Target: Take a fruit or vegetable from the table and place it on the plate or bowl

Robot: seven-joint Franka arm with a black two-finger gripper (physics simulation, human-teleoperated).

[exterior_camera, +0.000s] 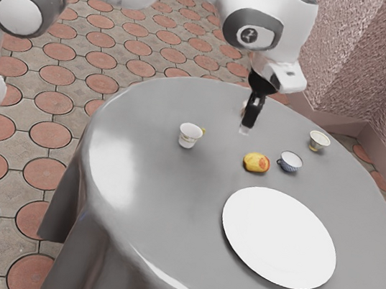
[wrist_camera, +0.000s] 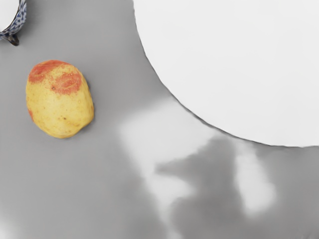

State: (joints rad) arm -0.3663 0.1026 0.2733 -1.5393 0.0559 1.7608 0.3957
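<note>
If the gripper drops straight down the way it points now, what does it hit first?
Probably bare table, between the fruit and the plate. The gripper hangs beside the fruit, not over it, though depth is unclear.

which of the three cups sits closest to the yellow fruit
The blue-patterned cup, just beside the fruit; the white cup and the cream cup stand farther off.

A round table draped in smooth grey cloth (exterior_camera: 133, 201) carries a large flat white plate (exterior_camera: 279, 236), a yellow, red-blushed fruit (exterior_camera: 256, 162), a blue-patterned cup (exterior_camera: 290, 161) just beside it, a white cup (exterior_camera: 190, 135) and a cream cup (exterior_camera: 318, 140).
</note>
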